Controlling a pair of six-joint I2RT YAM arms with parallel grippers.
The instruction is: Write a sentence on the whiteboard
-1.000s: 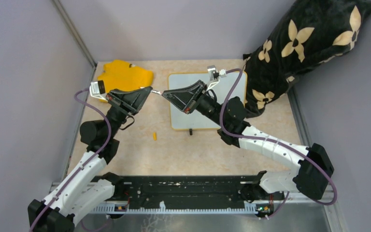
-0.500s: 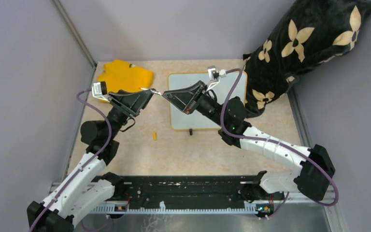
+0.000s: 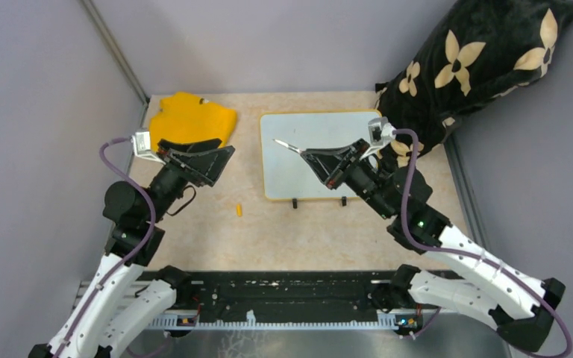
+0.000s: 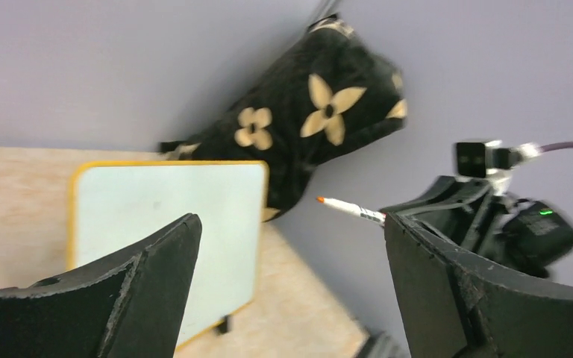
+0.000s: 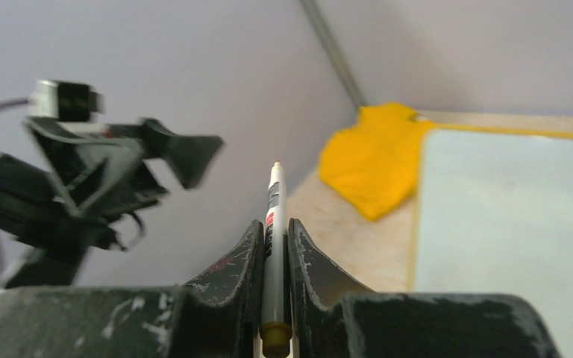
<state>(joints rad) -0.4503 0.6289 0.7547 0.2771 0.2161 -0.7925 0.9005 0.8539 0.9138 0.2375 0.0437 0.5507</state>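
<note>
The whiteboard stands propped up at mid-table, white with a yellow rim; its visible face is blank and no sentence is in view. It also shows as the whiteboard and the whiteboard in the wrist views. My right gripper hovers over the board, shut on a white marker whose orange tip points left. In the right wrist view the marker sits clamped in the right gripper. My left gripper stands open and holds nothing, left of the board; the left wrist view shows the left gripper spread wide, apart from the marker.
A yellow cloth lies at the back left. A small orange cap rests on the table in front of the board's left corner. A black flowered cushion leans at the back right, touching the board's corner. Grey walls enclose the table.
My left gripper opened and let go of the marker's tip. My right gripper carried the marker rightward over the whiteboard.
</note>
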